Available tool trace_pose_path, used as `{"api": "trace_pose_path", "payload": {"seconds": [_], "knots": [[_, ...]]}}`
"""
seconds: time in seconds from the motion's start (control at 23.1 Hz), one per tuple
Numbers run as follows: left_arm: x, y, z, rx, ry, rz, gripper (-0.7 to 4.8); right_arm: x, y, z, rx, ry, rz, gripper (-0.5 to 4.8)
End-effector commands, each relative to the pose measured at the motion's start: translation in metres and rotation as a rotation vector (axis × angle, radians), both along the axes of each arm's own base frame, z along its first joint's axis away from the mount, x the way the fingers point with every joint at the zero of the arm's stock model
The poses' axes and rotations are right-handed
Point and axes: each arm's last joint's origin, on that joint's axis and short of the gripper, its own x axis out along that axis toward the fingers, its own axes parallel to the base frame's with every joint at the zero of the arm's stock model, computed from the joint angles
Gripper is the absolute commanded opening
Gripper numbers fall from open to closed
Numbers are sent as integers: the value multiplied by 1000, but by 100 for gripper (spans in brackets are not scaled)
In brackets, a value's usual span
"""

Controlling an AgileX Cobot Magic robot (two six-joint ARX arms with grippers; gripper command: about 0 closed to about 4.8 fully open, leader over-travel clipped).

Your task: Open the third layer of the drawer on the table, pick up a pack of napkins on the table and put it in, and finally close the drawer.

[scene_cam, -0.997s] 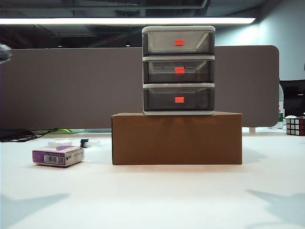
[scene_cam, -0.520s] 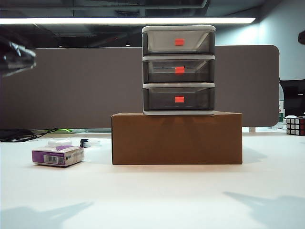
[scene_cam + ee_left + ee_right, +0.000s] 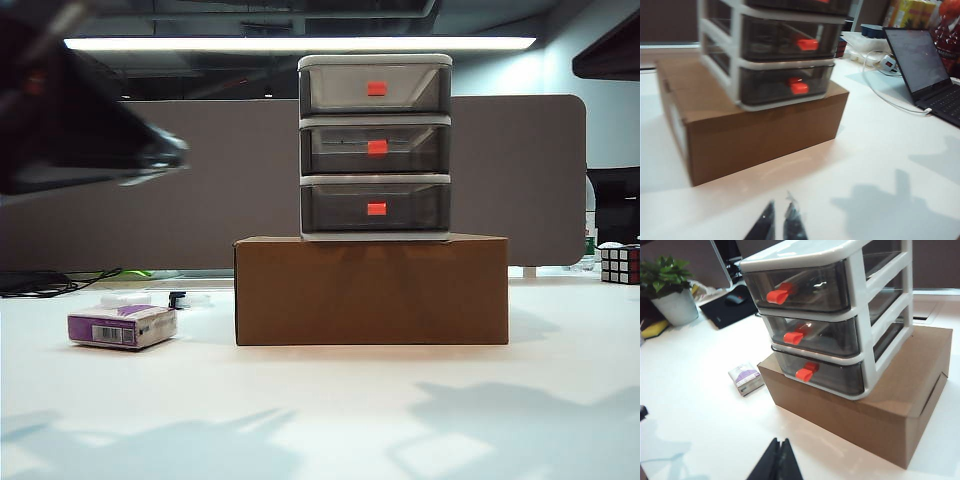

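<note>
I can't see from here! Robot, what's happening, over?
Left gripper and right gripper both shut, empty, above the table. Third layer closed. Pack of napkins lies left of the cardboard box. Nothing in the way.

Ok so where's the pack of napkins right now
In the exterior view the pack of napkins lies flat on the table at the left, beside the cardboard box that carries the drawer, with neither gripper near it.
</note>
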Motion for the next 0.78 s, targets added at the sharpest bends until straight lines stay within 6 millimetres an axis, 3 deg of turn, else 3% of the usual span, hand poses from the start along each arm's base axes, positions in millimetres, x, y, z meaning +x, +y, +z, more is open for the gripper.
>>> {"api": "trace_pose_path", "payload": {"seconds": [0.04, 0.22, 0.61, 0.78], "knots": [[9, -22, 6, -23, -16, -9, 29, 5, 2, 10, -10, -27, 40, -5], [28, -69, 0, 53, 18, -31, 31, 8, 4, 15, -11, -53, 70, -5], [46, -103, 3, 53, 26, -18, 30, 7, 5, 17, -41, -114, 148, -5], [57, -127, 1, 84, 11, 66, 30, 11, 6, 18, -46, -100, 125, -5]]}}
